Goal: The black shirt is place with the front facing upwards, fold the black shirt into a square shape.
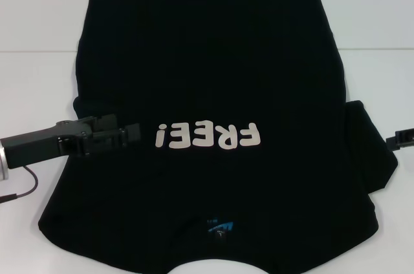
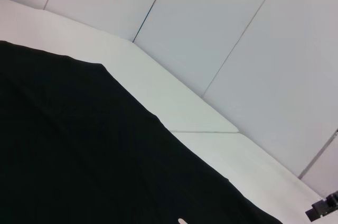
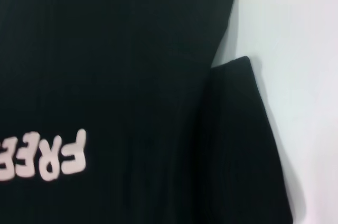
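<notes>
black shirt flat, mid-frame, on white table | left gripper left-centre over shirt, grip unclear | right gripper right edge, unclear | right wrist alone shows sleeve close

A white table carries everything, and a faint seam runs across its top from 9 o'clock to 3 o'clock in the far half. The black shirt lies flat on it and covers most of the middle, its collar at 6 o'clock nearest the robot and its hem at 12 o'clock, with the cream letters "FREE!" face up just below centre. One sleeve lies out on the table at about 4 o'clock, and bare white table shows at 9, 12 and 3 o'clock.
</notes>
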`<control>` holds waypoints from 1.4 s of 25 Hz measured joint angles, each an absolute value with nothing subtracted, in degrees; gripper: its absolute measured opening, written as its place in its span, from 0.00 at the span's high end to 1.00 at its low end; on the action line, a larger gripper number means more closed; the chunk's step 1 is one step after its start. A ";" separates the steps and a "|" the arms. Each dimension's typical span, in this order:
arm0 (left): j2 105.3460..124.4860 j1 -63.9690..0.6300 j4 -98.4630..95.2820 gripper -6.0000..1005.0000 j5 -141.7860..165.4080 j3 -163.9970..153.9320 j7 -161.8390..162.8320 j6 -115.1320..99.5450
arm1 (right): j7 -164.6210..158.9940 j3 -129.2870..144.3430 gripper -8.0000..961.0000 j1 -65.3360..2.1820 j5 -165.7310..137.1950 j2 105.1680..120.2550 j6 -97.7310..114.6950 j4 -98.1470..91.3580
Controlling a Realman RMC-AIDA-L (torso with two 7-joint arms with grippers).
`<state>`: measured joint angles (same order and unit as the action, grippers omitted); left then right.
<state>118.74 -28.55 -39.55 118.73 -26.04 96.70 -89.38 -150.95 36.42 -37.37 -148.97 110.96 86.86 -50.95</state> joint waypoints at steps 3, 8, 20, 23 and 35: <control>118.83 -28.35 -39.55 0.09 118.73 -25.92 96.64 -89.36 | -149.77 38.55 0.05 -37.39 -149.15 111.25 84.17 -49.69; 119.14 -28.14 -39.55 0.09 118.73 -25.91 96.62 -89.20 | -149.43 41.14 0.05 -37.27 -149.16 111.62 79.57 -47.41; 119.27 -28.12 -39.55 0.09 118.74 -25.93 96.59 -88.85 | -149.33 41.65 0.05 -37.93 -149.22 112.52 74.97 -45.02; 119.27 -28.07 -39.55 0.09 118.74 -25.93 96.59 -88.85 | -148.94 41.99 0.05 -37.95 -149.24 112.66 74.32 -44.75; 119.10 -27.91 -39.55 0.08 118.74 -25.90 96.59 -88.57 | -148.16 42.75 0.05 -38.60 -149.24 113.47 73.40 -44.64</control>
